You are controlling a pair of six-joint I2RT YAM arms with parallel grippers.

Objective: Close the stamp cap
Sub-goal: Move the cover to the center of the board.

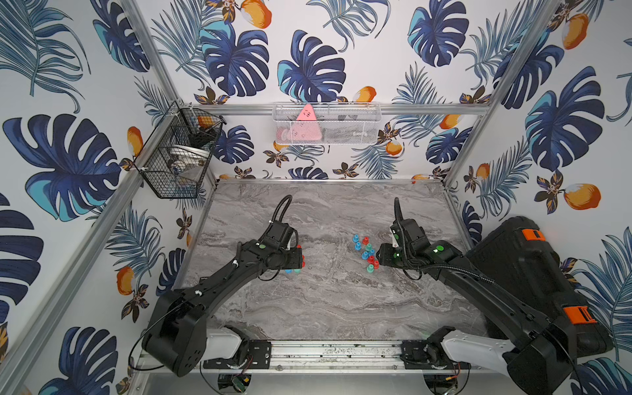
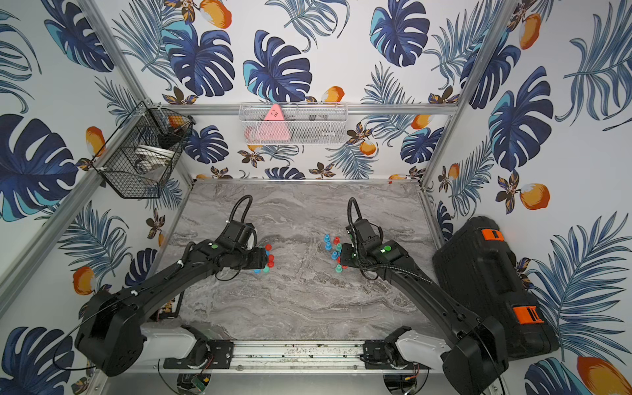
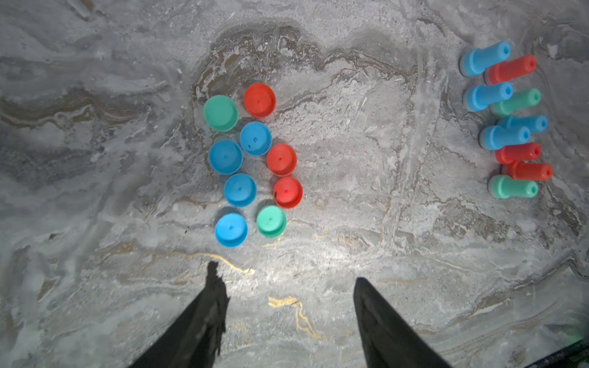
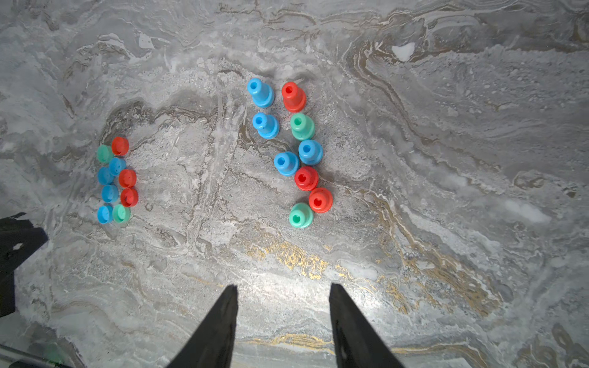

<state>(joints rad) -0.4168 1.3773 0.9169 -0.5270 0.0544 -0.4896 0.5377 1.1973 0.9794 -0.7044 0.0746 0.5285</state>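
Several round stamp caps [image 3: 255, 138] in blue, red and green lie in a tight cluster on the marble table. My left gripper [image 3: 286, 272] hangs above the table just short of them, open, with nothing between its fingers. In both top views the left gripper [image 1: 294, 258] hides most of the caps [image 1: 297, 271]. Several uncapped stamps [image 4: 286, 163] in the same colours stand upright in a cluster to the right [image 1: 366, 253]. My right gripper [image 4: 283, 285] is open and empty, short of the stamps. The caps [image 4: 110, 193] also show in the right wrist view.
A large black case with orange latches [image 1: 533, 273] leans at the table's right edge. On the walls hang a black wire basket [image 1: 178, 160] at back left and a white mesh basket [image 1: 328, 124] at the back. An aluminium rail [image 1: 335, 352] runs along the front.
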